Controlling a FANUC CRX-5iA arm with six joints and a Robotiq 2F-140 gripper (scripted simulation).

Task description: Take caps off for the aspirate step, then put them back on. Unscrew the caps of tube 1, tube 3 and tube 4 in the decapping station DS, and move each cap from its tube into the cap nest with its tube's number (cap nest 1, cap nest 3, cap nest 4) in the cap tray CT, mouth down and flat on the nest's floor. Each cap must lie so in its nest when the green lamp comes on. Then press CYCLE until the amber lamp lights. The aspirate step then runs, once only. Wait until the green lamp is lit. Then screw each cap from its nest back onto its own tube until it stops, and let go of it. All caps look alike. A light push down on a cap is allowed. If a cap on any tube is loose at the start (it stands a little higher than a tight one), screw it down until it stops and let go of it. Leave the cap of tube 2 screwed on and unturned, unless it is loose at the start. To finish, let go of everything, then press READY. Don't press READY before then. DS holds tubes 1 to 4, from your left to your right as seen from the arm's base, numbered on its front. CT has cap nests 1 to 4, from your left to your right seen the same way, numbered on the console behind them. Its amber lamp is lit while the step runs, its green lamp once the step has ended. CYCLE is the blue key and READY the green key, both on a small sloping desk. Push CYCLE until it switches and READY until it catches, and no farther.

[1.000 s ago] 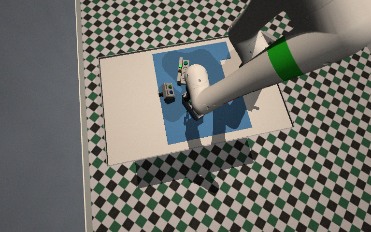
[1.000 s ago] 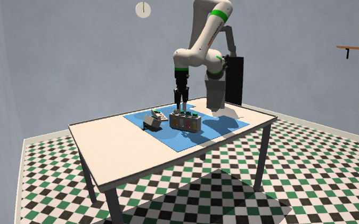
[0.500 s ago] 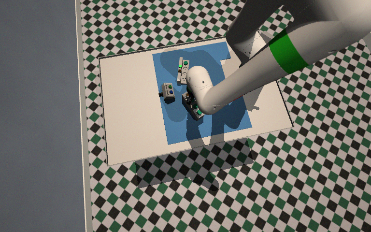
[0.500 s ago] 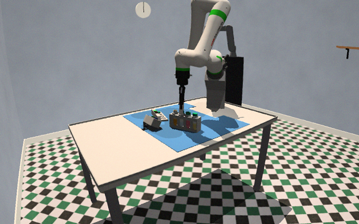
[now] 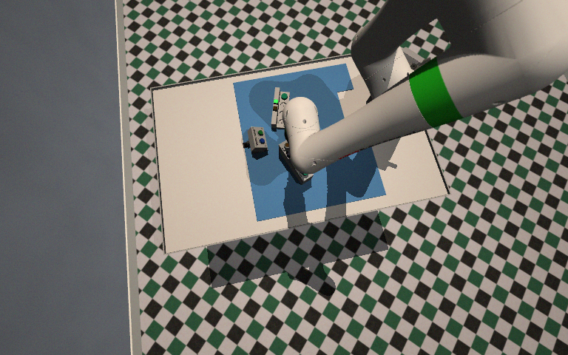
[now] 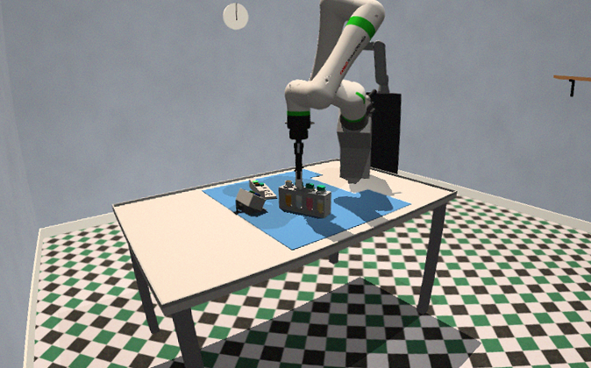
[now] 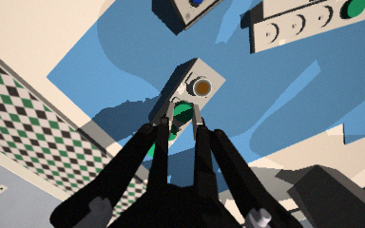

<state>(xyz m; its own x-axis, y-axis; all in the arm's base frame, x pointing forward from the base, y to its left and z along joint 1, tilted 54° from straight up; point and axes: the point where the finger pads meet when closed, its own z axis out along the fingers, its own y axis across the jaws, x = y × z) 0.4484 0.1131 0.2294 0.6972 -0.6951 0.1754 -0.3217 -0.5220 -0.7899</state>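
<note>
Blue mat (image 5: pixel 318 200) on table: gripper (image 7: pixel 182 119) pinches a green cap (image 7: pixel 182 111) on decapping station (image 6: pixel 305 202), probably tube 2's, to twist it.

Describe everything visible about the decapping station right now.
The grey block-shaped decapping station stands on the blue mat, between the arm's base and the sloping key desk. Its front shows four tubes with orange, pale, red and yellow contents. In the wrist view, the end tube is uncapped, showing an orange mouth. The tool is shut on the round green cap of the neighbouring tube. Two more green caps stand on the far tubes.
</note>
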